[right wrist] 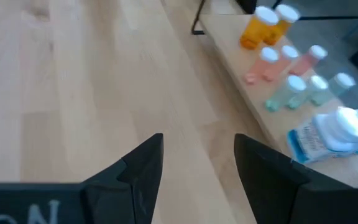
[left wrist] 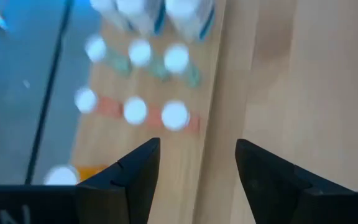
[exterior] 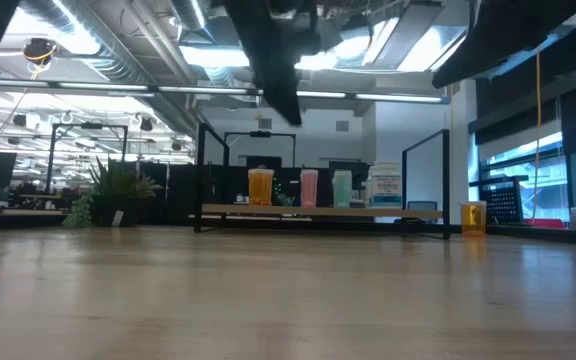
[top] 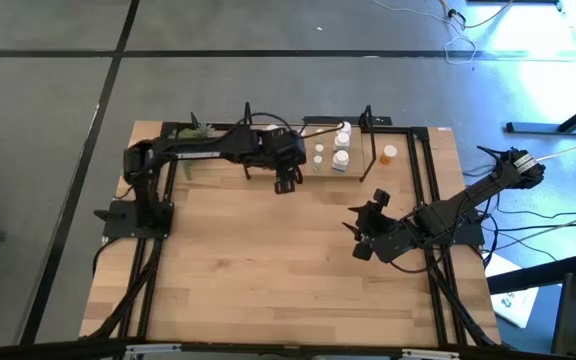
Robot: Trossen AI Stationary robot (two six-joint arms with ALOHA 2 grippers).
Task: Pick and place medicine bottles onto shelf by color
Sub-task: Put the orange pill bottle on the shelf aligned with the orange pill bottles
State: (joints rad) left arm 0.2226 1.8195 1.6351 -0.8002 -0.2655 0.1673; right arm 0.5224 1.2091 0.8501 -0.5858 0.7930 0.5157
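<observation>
Shelf (top: 308, 168) lies along the far edge of the desk (top: 268, 270), its long axis running across from the left arm's side toward the right arm's, with thin black uprights at both ends. In the low view the board (exterior: 318, 211) sits level, raised just above the desk top.

On the shelf, the medicine bottles stand upright, white caps up, grouped by colour. From the right wrist view, the orange bottles (right wrist: 263, 28) are at one end, then the pink bottles (right wrist: 278, 62), then the pale green bottles (right wrist: 303, 90), and the larger white bottles (right wrist: 328, 137) with blue labels last. One orange bottle (top: 389, 155) stands upright on the desk, just beyond the shelf's right-hand upright; the low view shows it (exterior: 473, 217) off the board's end.

The left claw (top: 286, 182) hangs over the near edge of the shelf, close to the bottles, fingers (left wrist: 132, 171) spread and holding nothing; seen past them, the bottle caps form rows on the board.

The right claw (top: 360, 228) is over bare desk, well in front of the shelf's right end, also spread open and empty, pointing across the desk toward the left arm's side.

A small green plant (top: 196, 130) sits beside the shelf's left end.
</observation>
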